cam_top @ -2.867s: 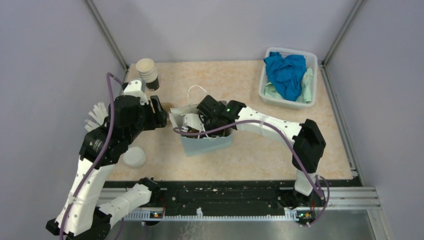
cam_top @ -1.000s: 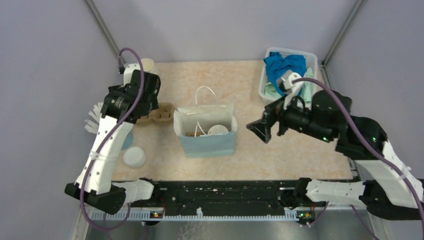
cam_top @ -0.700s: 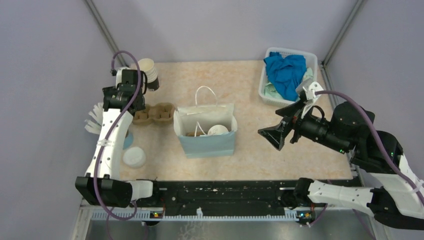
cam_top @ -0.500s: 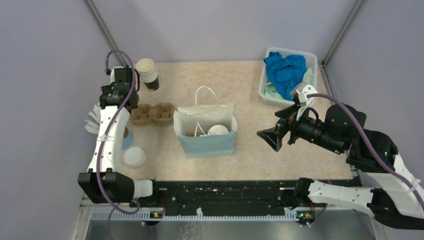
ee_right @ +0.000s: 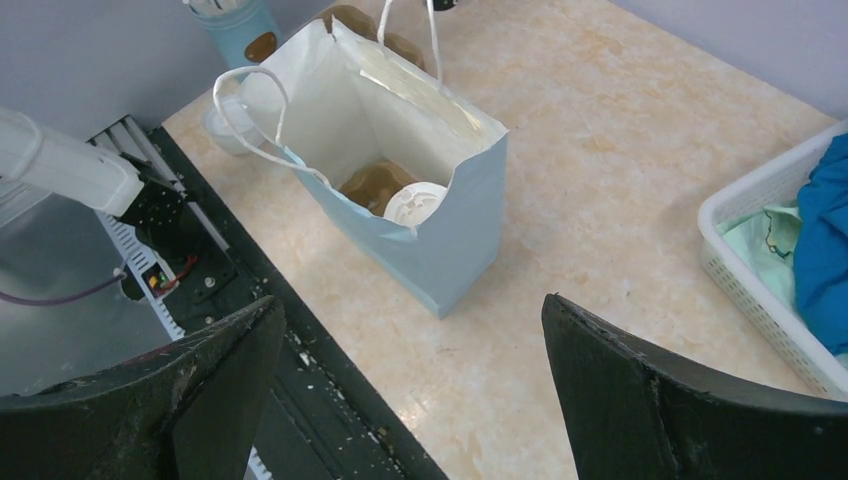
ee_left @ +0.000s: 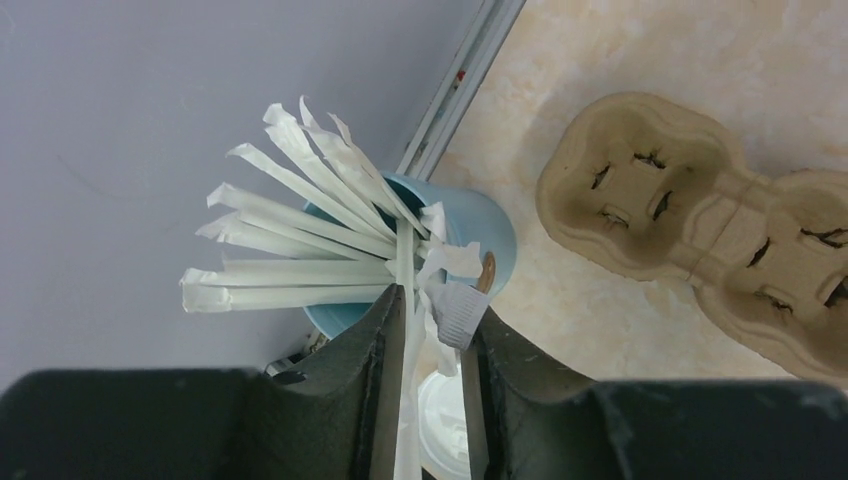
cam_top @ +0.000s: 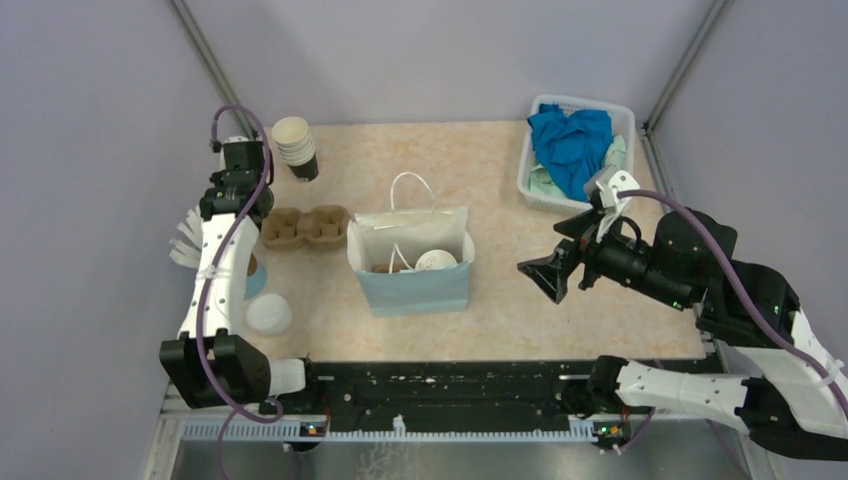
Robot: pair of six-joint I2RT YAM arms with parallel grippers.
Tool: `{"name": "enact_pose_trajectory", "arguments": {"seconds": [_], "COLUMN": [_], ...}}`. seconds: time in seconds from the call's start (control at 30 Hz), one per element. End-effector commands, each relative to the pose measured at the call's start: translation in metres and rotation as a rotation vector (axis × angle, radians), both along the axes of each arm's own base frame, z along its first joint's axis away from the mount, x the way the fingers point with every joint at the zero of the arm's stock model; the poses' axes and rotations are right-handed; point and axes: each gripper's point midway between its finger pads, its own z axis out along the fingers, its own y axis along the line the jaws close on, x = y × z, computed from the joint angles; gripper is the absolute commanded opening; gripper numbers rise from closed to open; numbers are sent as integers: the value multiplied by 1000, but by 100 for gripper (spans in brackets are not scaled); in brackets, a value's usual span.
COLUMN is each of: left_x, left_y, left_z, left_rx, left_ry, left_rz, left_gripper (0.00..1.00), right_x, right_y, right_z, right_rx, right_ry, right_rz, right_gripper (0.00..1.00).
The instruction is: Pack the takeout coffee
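walls (cam_top: 430, 60): plain lilac-grey | table (cam_top: 500, 160): beige marbled top | corner posts (cam_top: 686, 60): metal

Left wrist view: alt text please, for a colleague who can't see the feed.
The left gripper, jaws slightly apart, straddles one paper-wrapped straw from a light blue cup full of wrapped straws beside the wall. A cardboard cup carrier lies empty on the beige table to the right.
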Motion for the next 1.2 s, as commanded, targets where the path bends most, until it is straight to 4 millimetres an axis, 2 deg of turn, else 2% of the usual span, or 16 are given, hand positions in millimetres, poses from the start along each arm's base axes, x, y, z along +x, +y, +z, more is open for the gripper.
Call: {"name": "enact_pose_trajectory", "arguments": {"seconds": [0.0,0.2,0.27,0.33,0.6,0.77,0.93,1.03,1.1,1.17], "left_x": [14,11,4,-5,-39,-38,-31,-25,-29,-38], "left_y": [11,14,16,19,23,14,-9,-44,-68,-86], "left_z": [23,39,46,55,98,137,179,207,224,233], "left_rx": [58,77,88,104,130,76,-31,-151,-217,-273], "left_ry": [-70,-90,-103,-120,-194,-314,-472,-580,-641,-666], "left_rz": [11,24,43,73,147,122,12,-175,-289,-371], "left_gripper": [31,12,9,1,0,0,0,0,0,0], "right_x": [-2,-4,-5,-4,-3,-2,-1,1,3,5], "right_y": [-4,-8,-7,-6,1,8,15,16,15,15], "right_z": [11,10,7,6,11,14,12,11,10,13], "right_rx": [41,55,52,49,41,29,5,-11,-23,-28], "right_ry": [5,39,45,49,40,37,37,31,24,11], "right_rz": [-19,-36,-35,-34,-16,7,31,31,23,21], "right_gripper": [99,99,99,99,99,99,99,99,99,99]}}
